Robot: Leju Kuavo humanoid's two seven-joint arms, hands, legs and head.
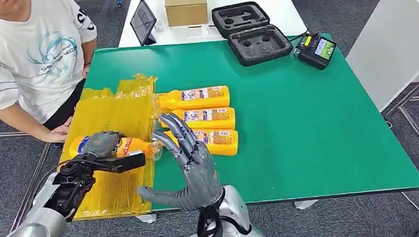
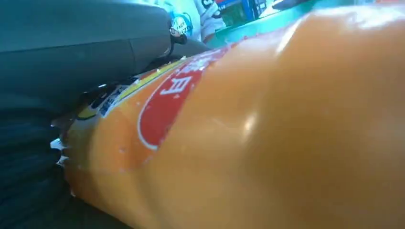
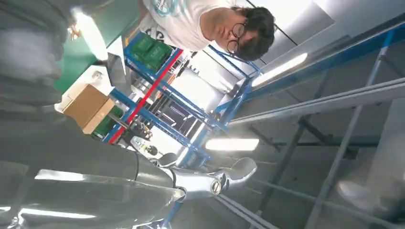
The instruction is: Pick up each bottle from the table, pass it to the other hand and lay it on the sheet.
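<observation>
In the head view, the left hand point(image 1: 100, 144) wraps over the body of an orange bottle point(image 1: 126, 147) and hides its middle; the bottle lies sideways above the yellow sheet point(image 1: 108, 116), its cap end pointing toward three o'clock, and whether it touches the sheet cannot be told. The right hand point(image 1: 190, 158) stands just beside that cap end, at about three o'clock from it, palm upright, fingers spread apart and holding nothing, fingertips pointing toward twelve o'clock. Three more bottles point(image 1: 200, 97) lie side by side on the green table point(image 1: 317, 123), at about two o'clock from the held one, the nearest partly covered by the right hand's fingers. A person point(image 1: 27, 52) stands at ten o'clock, cut off by the frame's edge, one hand resting by the sheet's far corner. An open black case point(image 1: 251, 33), a small controller point(image 1: 316, 50), a cardboard box point(image 1: 185, 5) and a tablet point(image 1: 142, 21) sit toward twelve o'clock. The left wrist view adds the bottle point(image 2: 267, 133) at close range, its red label fairly sharp and partly readable, pressed against the dark hand point(image 2: 57, 62). The right wrist view looks upward past a shiny silver arm part point(image 3: 143, 191) to blue shelving point(image 3: 200, 109), the box point(image 3: 88, 107) and the person point(image 3: 200, 24).
</observation>
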